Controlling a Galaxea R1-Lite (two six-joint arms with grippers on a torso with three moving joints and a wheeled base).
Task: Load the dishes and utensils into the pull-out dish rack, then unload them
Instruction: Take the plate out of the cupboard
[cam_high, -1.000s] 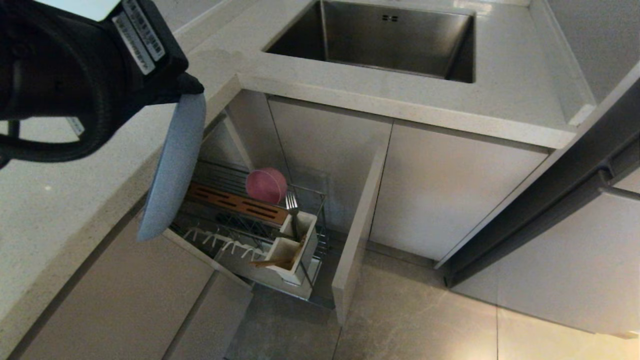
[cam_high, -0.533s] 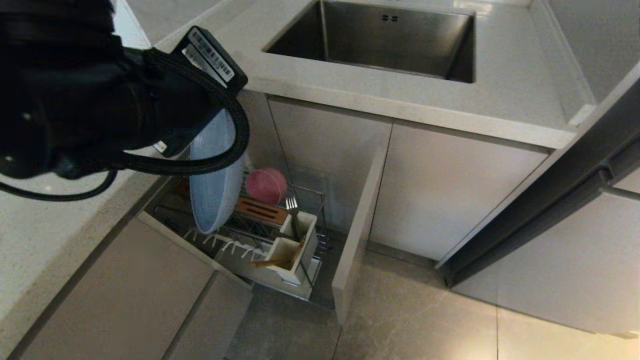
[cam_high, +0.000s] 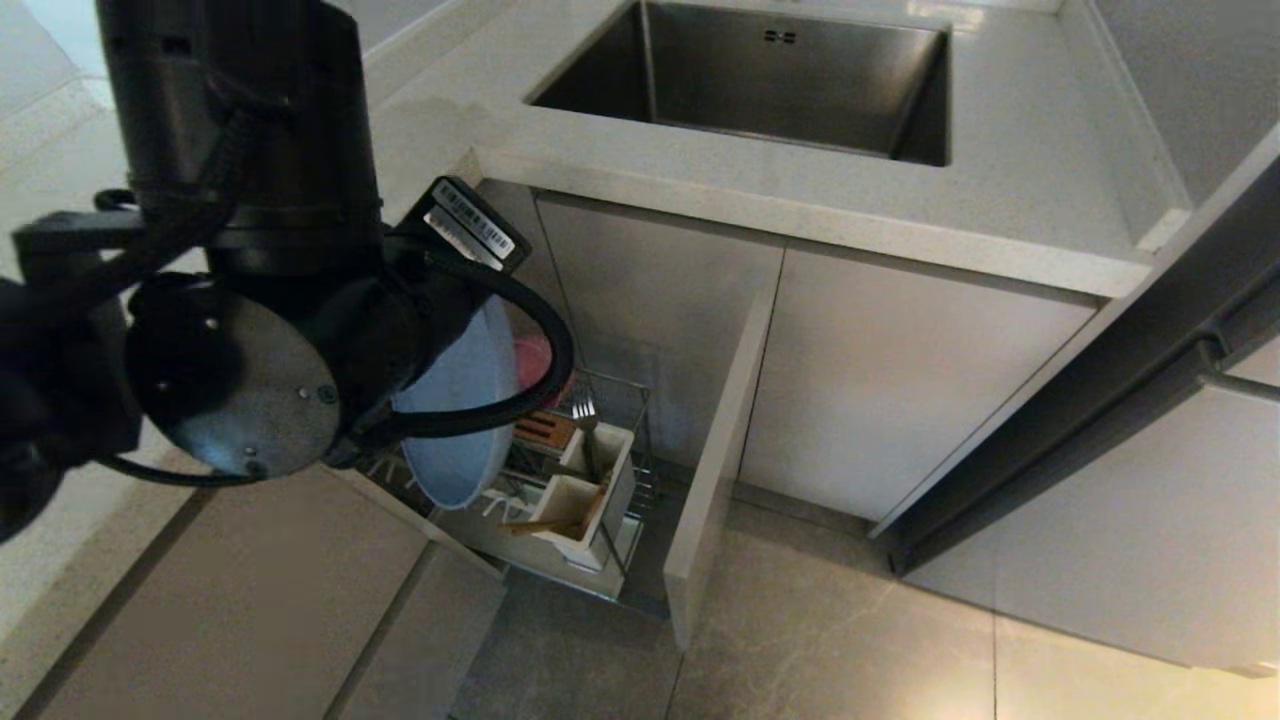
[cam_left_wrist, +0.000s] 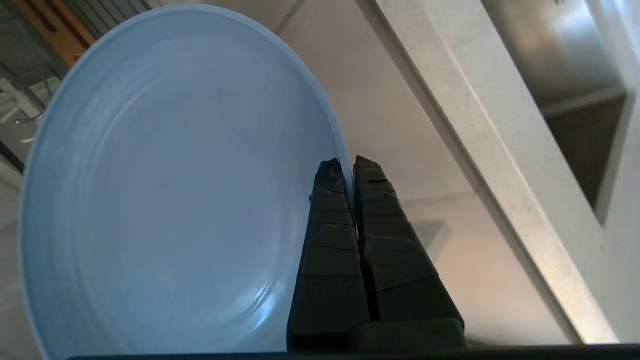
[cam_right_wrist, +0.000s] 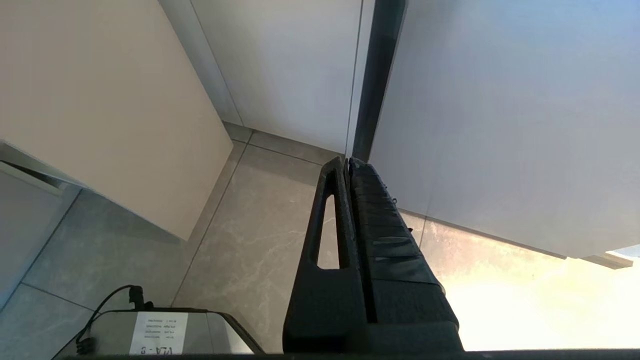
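Note:
My left gripper is shut on the rim of the blue plate, which hangs on edge. The plate's lower edge sits just over the white prongs of the pull-out dish rack. In the left wrist view the blue plate fills most of the picture. The pink bowl shows in good part to the right of the plate, behind the cable. A fork and the chopsticks stand in the white utensil box. The spoon is not visible. My right gripper is shut, empty, low over the floor.
The rack's beige panel front stands out to the right of the basket. The steel sink lies in the countertop above. The brown wooden strip is partly covered by the plate. My left arm's wrist blocks the rack's left part.
My left arm has swung down and to the right from beside the counter edge, carrying the blue plate down into the rack until it covers only the left part of the pink bowl.

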